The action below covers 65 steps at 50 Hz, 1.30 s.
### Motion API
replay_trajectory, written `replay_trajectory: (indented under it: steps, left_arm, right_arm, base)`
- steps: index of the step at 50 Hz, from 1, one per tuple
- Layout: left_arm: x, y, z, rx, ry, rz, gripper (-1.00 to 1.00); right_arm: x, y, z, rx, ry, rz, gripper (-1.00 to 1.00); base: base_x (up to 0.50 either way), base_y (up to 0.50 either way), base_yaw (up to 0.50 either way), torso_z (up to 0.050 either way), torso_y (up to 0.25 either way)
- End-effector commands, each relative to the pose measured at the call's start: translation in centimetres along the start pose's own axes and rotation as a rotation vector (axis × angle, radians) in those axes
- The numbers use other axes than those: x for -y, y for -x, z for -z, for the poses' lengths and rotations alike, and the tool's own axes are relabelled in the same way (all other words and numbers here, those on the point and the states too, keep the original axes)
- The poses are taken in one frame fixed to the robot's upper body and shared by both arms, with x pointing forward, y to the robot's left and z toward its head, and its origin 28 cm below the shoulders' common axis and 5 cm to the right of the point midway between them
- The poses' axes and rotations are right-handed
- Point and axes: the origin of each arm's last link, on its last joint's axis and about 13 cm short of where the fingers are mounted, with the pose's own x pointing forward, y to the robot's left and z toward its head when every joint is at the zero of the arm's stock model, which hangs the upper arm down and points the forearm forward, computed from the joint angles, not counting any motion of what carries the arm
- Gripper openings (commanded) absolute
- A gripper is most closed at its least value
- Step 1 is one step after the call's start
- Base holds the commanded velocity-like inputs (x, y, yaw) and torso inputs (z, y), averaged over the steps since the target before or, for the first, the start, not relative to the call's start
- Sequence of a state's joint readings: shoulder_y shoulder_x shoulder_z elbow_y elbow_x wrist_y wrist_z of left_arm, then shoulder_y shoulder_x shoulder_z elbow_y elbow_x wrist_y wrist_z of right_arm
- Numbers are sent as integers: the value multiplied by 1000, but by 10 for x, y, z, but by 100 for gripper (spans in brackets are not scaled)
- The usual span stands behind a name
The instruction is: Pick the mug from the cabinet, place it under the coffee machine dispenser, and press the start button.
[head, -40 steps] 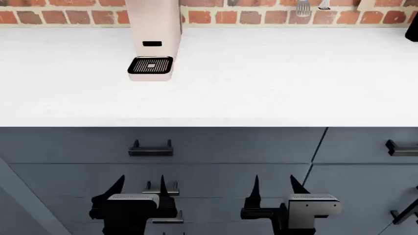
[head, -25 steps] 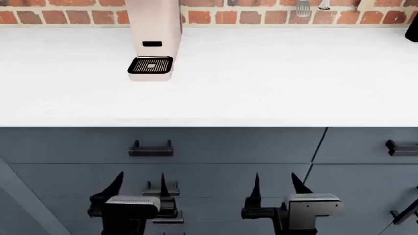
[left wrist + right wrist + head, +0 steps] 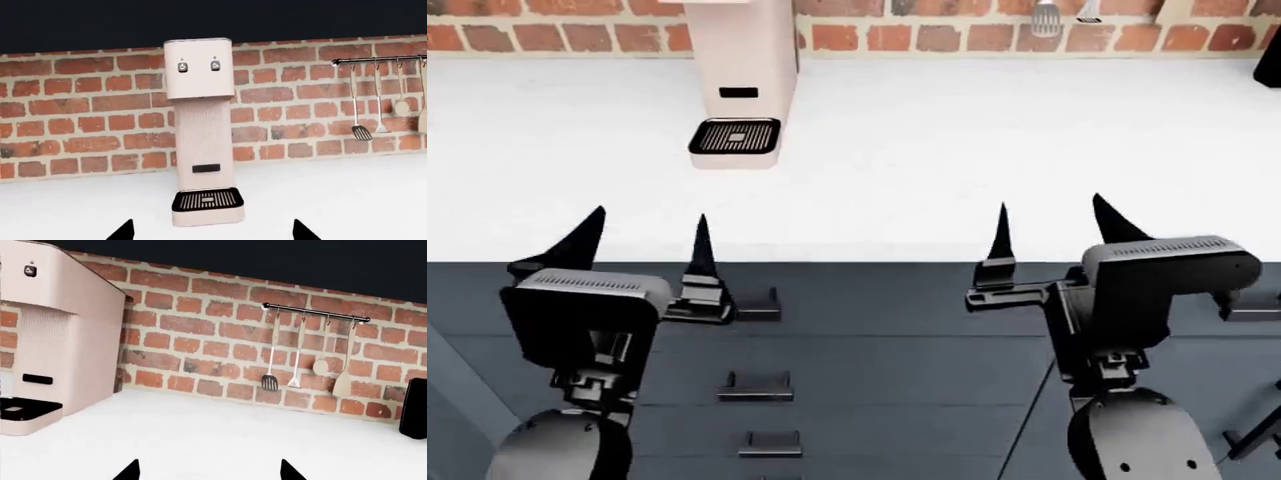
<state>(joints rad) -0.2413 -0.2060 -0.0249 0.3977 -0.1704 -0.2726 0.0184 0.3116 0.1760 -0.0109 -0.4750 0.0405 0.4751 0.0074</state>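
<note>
Both hands, left hand (image 3: 641,245) and right hand (image 3: 1048,235), open and empty; machine (image 3: 743,75) ahead-left, nearer left; mug not in view.

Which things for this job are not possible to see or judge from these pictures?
- The mug: in no view.
- The cabinet it sits in: cannot tell which; the head view shows only closed drawer fronts and part of a closed door.
- The coffee machine: the head view's top edge cuts off its head and buttons; their symbols in the left wrist view are too small.
- Both wrist views: only the fingertips show.

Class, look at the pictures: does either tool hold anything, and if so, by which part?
Nothing is held: the left tool and right tool are both open and empty.
</note>
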Motion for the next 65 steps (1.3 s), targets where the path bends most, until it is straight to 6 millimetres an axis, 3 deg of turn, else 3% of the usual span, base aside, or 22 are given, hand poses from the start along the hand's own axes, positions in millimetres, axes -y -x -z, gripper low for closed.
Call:
replay_trajectory:
  steps: [1, 15, 49, 58, 65]
  left_arm:
    - [-27, -34, -61, 97, 3, 30, 100]
    - [-36, -49, -87, 139, -38, 40, 100]
    - [-40, -52, -96, 157, -41, 31, 100]
    - [-41, -58, -88, 153, -46, 33, 100]
    - [-41, -49, -94, 154, -48, 34, 100]
  right_arm:
    - [31, -33, -75, 77, 26, -3, 100]
    - [38, -41, -101, 82, -34, 51, 100]
    - [35, -50, -119, 116, -83, 39, 100]
    - [34, -55, -123, 124, -83, 38, 100]
    - [35, -56, -128, 140, -72, 39, 100]
  base:
    - [0, 0, 0, 45, 76]
    - [17, 294, 0, 44, 76]
    - [30, 500, 0, 45, 76]
    - [31, 500, 0, 44, 76]
    - [31, 500, 0, 44, 76]
